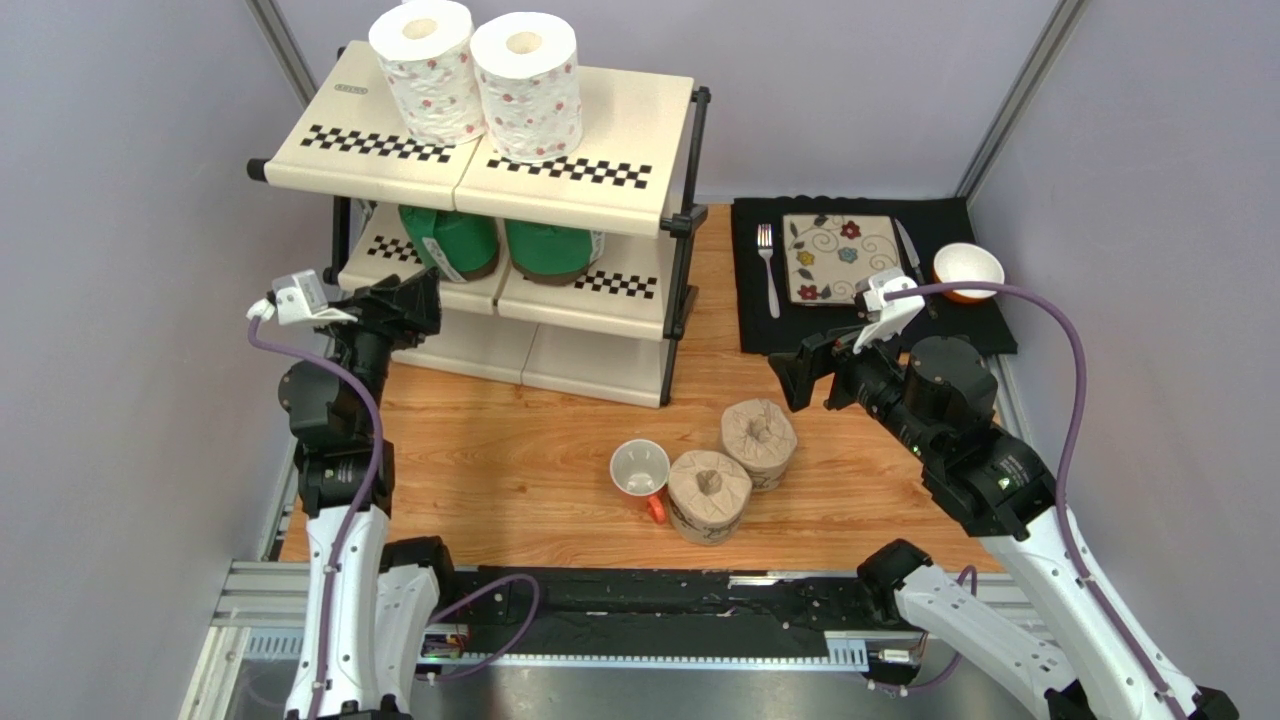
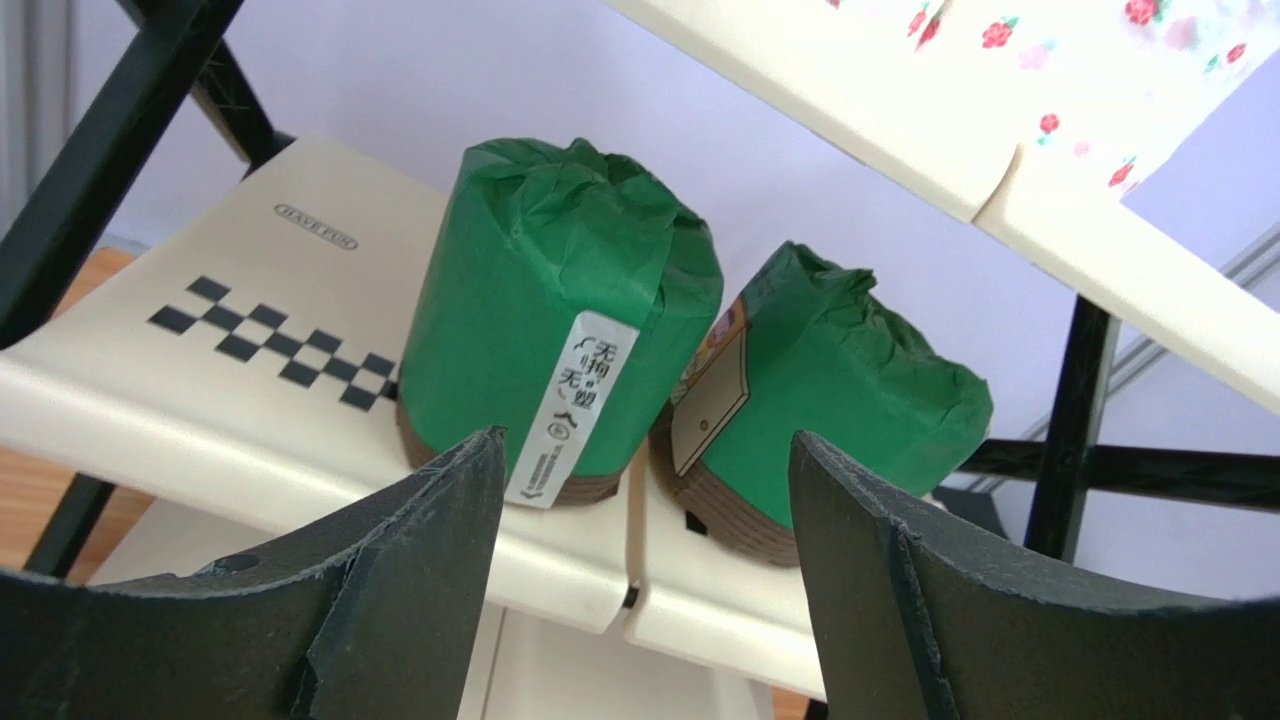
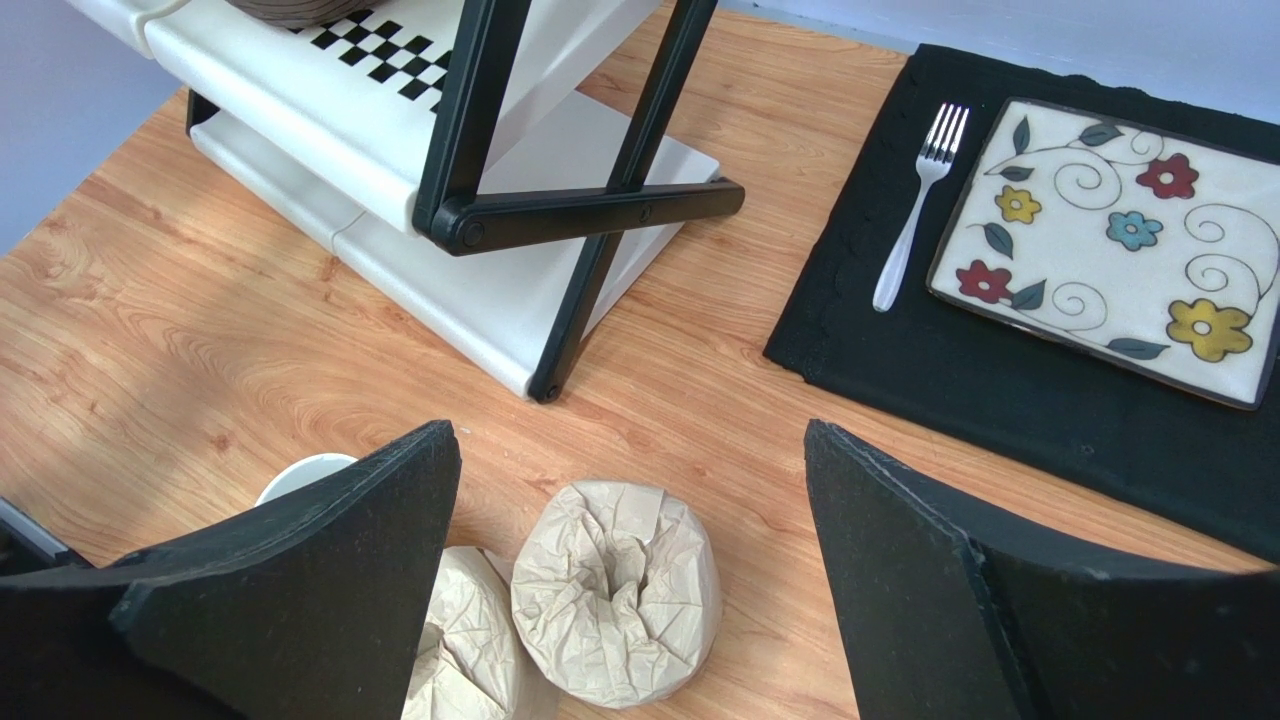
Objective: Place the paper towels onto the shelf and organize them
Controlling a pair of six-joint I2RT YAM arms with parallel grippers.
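Note:
The three-tier shelf (image 1: pixel 601 143) stands at the back left. Two white floral rolls (image 1: pixel 428 68) (image 1: pixel 529 83) stand on its top tier. Two green rolls (image 1: pixel 451 240) (image 1: pixel 553 248) stand on the middle tier, also in the left wrist view (image 2: pixel 559 315) (image 2: pixel 827 398). Two tan rolls (image 1: pixel 759 440) (image 1: pixel 708 495) stand on the table, also in the right wrist view (image 3: pixel 616 590) (image 3: pixel 466 653). My left gripper (image 1: pixel 413 300) is open and empty, just in front of the middle tier. My right gripper (image 1: pixel 804 375) is open and empty, above the tan rolls.
A white mug with a red handle (image 1: pixel 642 473) lies beside the tan rolls. A black placemat (image 1: pixel 962 323) at the right holds a floral plate (image 1: pixel 837 255), a fork (image 1: pixel 768 267) and a bowl (image 1: pixel 969 270). The bottom tier (image 3: pixel 496 285) shows nothing on it.

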